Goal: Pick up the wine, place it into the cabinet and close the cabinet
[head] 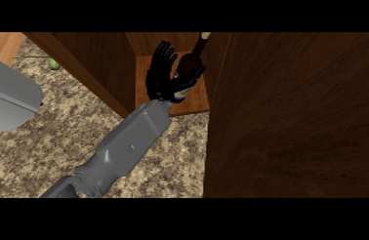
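The wine bottle [189, 63] is dark with a pale cork end. It stands leaning inside the open wooden cabinet [191, 105], on its floor near the right wall. My left hand [160, 80] reaches into the cabinet right beside the bottle, on its left. The fingers [163, 52] point straight up and spread, and the thumb [196, 76] lies across the front of the bottle's lower part. The bottle's base is hidden behind the hand. My right hand does not show.
The cabinet's right door [288, 117] stands open and fills the view's right side. The left side wall slants on the left. A grey object [14, 100] and a small green item [53, 63] sit at the far left on the speckled counter [65, 136].
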Controlling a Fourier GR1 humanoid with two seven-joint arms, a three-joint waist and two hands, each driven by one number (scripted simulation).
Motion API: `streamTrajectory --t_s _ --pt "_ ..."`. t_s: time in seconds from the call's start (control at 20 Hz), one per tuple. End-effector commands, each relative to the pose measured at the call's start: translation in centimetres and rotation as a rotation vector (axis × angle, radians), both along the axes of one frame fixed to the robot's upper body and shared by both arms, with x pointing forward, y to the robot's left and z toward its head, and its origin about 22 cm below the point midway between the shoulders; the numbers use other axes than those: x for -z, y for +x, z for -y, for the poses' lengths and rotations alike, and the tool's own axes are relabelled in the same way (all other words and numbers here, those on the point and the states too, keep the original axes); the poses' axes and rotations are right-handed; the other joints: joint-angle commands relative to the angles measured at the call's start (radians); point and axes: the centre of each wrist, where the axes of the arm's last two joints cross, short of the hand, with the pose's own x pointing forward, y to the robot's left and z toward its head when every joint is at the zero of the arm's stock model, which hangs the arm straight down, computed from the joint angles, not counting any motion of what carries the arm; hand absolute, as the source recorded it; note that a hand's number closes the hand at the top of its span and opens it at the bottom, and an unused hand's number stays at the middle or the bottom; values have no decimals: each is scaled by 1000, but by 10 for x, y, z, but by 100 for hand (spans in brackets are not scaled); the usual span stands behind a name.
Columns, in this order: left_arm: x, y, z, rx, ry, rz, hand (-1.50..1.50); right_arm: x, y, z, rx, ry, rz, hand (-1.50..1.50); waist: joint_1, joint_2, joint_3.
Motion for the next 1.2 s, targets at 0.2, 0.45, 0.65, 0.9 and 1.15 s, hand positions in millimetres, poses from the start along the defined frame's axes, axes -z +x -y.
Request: streamTrajectory --t_s 0.2,0.45,0.65,0.9,1.15 --pt "-4 3 4 -23 101 -21 -150 1 1 -2 3 4 15 -150 5 -2 1" --pt "-9 7 7 19 209 34 -150 -4 5 1 -18 3 4 -150 7 2 1" --pt "-7 5 7 51 243 73 -150 3 -8 7 3 -9 -5 -150 20 -7 1" --pt "-20 1 25 34 228 107 -150 2 -7 3 11 -6 -29 -150 44 -14 1" --pt "-11 -11 29 45 181 143 -150 5 -7 3 17 -12 -32 -150 57 -18 1"
